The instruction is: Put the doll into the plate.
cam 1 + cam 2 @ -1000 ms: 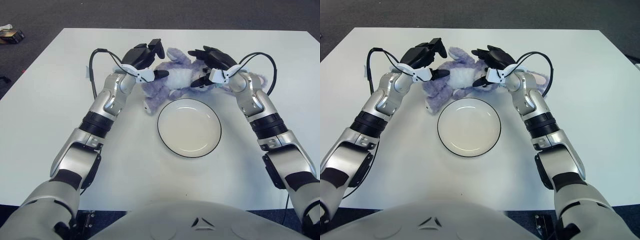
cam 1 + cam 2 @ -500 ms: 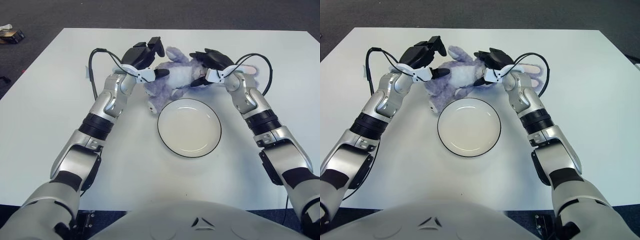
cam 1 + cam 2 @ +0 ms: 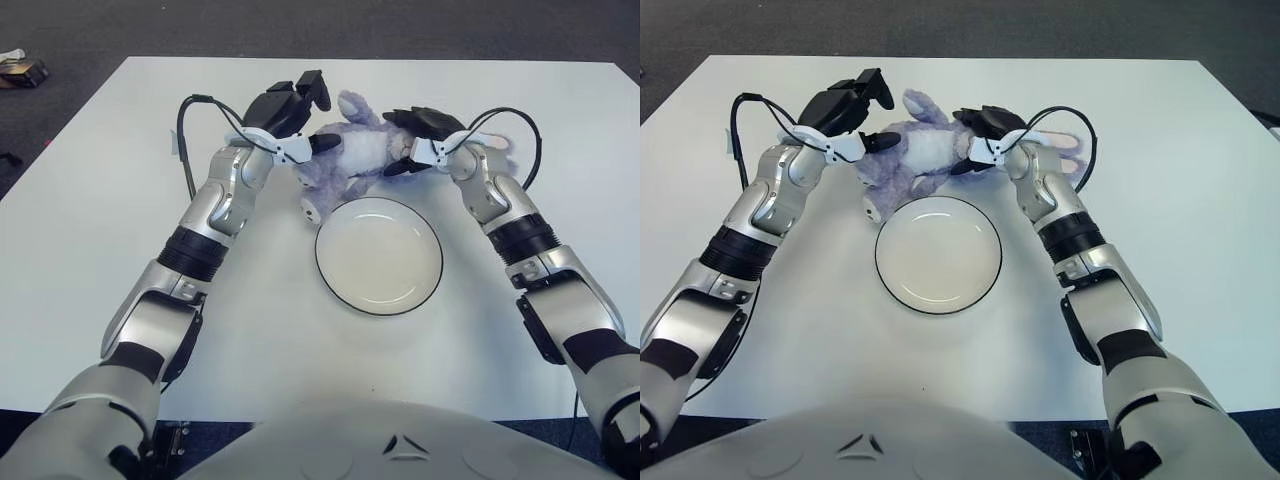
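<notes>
A purple and white plush doll lies on the white table just behind a white plate with a black rim. My left hand is against the doll's left side, fingers curled. My right hand is on the doll's right side, fingers open over its head end. The doll lies between both hands, its foot resting near the plate's back left rim. The plate holds nothing.
A dark object lies on the grey carpet off the table's far left corner. Black cables loop from both wrists. The table's front edge is near my body.
My right hand has lowered onto the doll, and the doll has moved slightly right on the table; its lower foot has shifted toward the plate's rim.
</notes>
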Robot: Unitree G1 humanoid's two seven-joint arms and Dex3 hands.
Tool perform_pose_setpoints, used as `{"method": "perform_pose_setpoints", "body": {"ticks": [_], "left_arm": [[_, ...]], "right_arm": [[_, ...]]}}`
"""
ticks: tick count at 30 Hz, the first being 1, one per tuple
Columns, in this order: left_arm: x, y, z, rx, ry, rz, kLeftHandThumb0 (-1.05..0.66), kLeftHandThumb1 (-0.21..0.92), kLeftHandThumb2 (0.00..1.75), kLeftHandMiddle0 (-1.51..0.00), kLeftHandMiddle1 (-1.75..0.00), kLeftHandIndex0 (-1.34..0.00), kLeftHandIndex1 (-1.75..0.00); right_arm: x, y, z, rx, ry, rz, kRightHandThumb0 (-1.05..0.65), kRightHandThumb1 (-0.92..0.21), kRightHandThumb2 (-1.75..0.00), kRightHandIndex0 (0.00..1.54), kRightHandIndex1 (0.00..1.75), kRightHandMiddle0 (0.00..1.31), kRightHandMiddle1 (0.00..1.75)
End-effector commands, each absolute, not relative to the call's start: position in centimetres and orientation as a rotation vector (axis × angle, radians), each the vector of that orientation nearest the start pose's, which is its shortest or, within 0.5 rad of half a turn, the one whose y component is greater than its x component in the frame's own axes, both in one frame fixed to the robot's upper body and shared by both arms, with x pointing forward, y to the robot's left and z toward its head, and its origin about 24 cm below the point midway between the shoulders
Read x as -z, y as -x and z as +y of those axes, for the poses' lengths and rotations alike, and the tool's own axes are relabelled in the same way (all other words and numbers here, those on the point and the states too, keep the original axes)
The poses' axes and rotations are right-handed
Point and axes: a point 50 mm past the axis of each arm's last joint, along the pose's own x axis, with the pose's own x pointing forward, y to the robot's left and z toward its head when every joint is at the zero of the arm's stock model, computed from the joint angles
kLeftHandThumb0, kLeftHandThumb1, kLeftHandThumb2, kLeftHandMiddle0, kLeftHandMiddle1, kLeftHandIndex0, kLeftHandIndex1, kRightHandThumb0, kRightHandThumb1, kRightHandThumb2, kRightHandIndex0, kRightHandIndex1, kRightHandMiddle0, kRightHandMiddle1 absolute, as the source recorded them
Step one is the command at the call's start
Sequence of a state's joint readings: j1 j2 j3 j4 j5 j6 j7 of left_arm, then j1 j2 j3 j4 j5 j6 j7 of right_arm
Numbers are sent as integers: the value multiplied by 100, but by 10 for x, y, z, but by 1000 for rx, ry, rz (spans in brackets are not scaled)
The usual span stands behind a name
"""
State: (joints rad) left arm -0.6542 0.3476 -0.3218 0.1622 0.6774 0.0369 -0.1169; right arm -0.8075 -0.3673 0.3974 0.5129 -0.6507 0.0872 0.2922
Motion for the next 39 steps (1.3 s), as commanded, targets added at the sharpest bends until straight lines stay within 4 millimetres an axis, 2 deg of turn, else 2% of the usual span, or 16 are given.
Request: {"method": "perform_pose_setpoints", "body": {"ticks": [1,5,6,8,10,11,12,14,15,16,17,19,21,26,31,39], "left_arm": [[-172,-342,103,249,-1143,-447,0,92,55,-24,-171,0,-175],[-173,-343,104,246,-1136,-446,0,92,55,-23,-171,0,-175],[-173,-343,104,246,-1134,-446,0,92,55,-23,-171,0,-175],[-173,-343,104,246,-1133,-445,0,92,55,-23,-170,0,-175],[-173,-343,104,245,-1131,-445,0,92,55,-23,-170,0,-175],[-173,-343,104,245,-1130,-444,0,92,55,-23,-170,0,-175],[-173,-344,104,245,-1130,-444,0,92,55,-24,-170,-1,-175],[-173,-344,104,245,-1128,-443,0,92,55,-24,-170,-1,-175],[-174,-344,104,245,-1128,-443,0,92,55,-24,-170,-1,-175],[-174,-344,104,245,-1127,-443,0,92,55,-24,-170,-1,-175],[-174,-344,104,245,-1126,-443,0,92,55,-24,-170,-1,-175],[-174,-344,105,245,-1126,-442,0,92,55,-24,-169,-1,-175],[-174,-344,105,245,-1125,-442,0,92,55,-24,-169,-1,-175],[-174,-345,105,245,-1121,-444,0,92,54,-24,-169,-1,-175],[-174,-345,106,245,-1117,-445,0,92,54,-24,-168,-2,-175],[-174,-345,107,245,-1108,-446,0,92,54,-25,-167,-2,-175]], "right_arm": [[-124,-378,-122,-469,1321,1,-51,-88,0,32,4,42,1],[-121,-379,-125,-487,1372,-2,-51,-87,0,51,8,50,4],[-120,-379,-126,-488,1378,-2,-50,-87,0,57,11,56,8],[-120,-379,-126,-487,1387,-2,-49,-86,0,58,21,61,11],[-120,-380,-127,-482,1402,-2,-45,-87,-1,51,60,63,50],[-119,-380,-127,-478,1413,-3,-42,-89,-4,45,84,65,77],[-119,-380,-127,-476,1420,-3,-40,-90,-5,42,106,65,94],[-119,-380,-127,-465,1443,-16,-39,-91,-7,40,120,65,106],[-119,-380,-127,-456,1457,-30,-25,-83,-25,44,129,63,114],[-118,-380,-127,-450,1467,-41,-20,-76,-40,44,137,61,120],[-116,-379,-127,-431,1462,-58,-13,-65,-63,44,150,58,132],[-114,-379,-128,-409,1453,-77,-7,-50,-95,47,161,52,153],[-113,-379,-129,-383,1415,-94,-3,-40,-115,50,168,48,166],[-114,-379,-132,-333,1322,-127,0,-29,-134,60,173,45,173],[-119,-377,-133,-335,1304,-138,0,-28,-136,61,174,43,174],[-121,-377,-135,-336,1298,-138,0,-33,-131,58,174,39,175]]}}
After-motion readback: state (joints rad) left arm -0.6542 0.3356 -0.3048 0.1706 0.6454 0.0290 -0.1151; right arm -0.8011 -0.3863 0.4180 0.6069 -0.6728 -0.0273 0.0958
